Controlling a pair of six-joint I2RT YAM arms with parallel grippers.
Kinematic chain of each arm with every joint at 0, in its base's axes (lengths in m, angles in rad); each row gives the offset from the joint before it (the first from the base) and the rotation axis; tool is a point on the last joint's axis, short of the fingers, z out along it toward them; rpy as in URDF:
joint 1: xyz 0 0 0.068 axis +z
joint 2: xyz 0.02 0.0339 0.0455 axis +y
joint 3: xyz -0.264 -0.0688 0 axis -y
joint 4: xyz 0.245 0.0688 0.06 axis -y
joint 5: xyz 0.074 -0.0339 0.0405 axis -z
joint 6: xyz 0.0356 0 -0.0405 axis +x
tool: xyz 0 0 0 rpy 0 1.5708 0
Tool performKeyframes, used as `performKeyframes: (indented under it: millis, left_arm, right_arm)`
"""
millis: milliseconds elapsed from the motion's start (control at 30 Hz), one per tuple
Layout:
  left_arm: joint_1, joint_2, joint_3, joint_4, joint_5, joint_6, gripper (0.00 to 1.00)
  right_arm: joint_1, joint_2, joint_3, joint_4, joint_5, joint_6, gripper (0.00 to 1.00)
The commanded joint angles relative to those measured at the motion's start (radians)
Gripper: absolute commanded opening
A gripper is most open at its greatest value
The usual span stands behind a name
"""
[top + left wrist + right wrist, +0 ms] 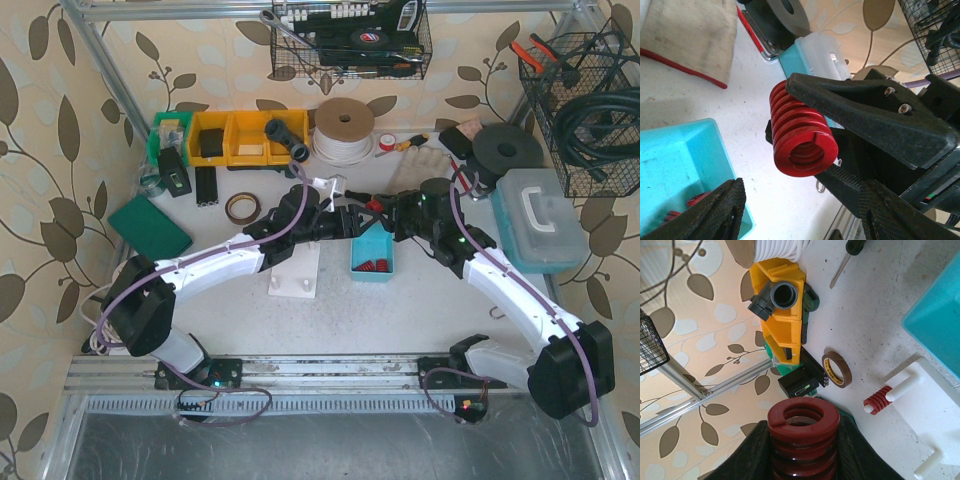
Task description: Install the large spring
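Observation:
The large spring (802,440) is a thick red coil, and my right gripper (802,452) is shut on its sides. In the left wrist view the same spring (800,135) hangs above the white table, end-on, clamped between the right gripper's black fingers (865,110). My left gripper (800,215) stands open just short of the spring, touching nothing. From above, both grippers meet over the table's middle, left gripper (348,222) facing right gripper (382,212). The white peg stand (300,270) lies below them. A small red spring (877,400) sits on one of its pegs.
A teal bin (372,252) holding small red springs sits right of the stand. A tape roll (239,207), yellow bins (245,135), a green pad (150,227), a cord spool (343,128) and a lidded teal box (540,215) ring the work area.

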Motion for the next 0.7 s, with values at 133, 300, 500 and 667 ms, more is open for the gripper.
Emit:
performKeyframes:
  millis: [133,300,500,667]
  left_arm:
    - [-0.001,0.013,0.085,-0.088,-0.035,0.128,0.64]
    - [-0.001,0.033,0.119,-0.093,-0.04,0.139,0.59]
    - [-0.001,0.05,0.153,-0.115,-0.055,0.158,0.54]
    - [-0.001,0.064,0.169,-0.137,-0.055,0.168,0.52]
  right_arm:
    - [0.011,0.007,0.011,0.057,-0.012,0.027,0.0]
    - [0.011,0.003,0.014,0.057,-0.015,0.028,0.0]
    - [0.011,0.001,0.012,0.059,-0.018,0.028,0.0]
    - [0.011,0.007,0.012,0.072,-0.025,0.031,0.0]
